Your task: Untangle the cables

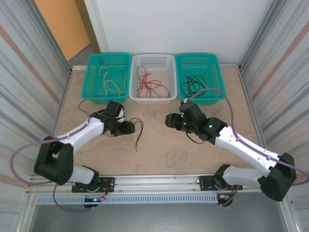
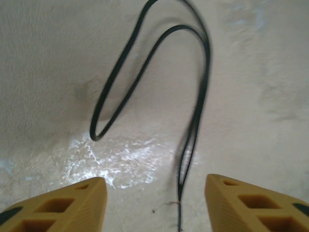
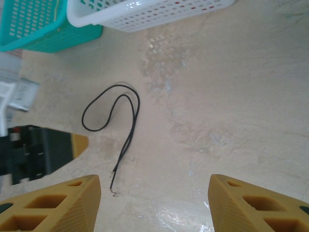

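Your jaws: left gripper [image 2: 154, 198] stands open w/ the black cable [image 2: 187, 157] loose on the table [image 2: 48, 72], its tail running btwn the fingertips (nothing pinched). Right gripper [image 3: 154, 193] is open & empty; same cable lies ahead-left of it.

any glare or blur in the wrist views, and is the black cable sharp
left wrist: bright glare on the table beside the black cable, whose right strand is smeared; right wrist: milder sheen below the white basket, cable crisp; top external: even light, no strong glare.
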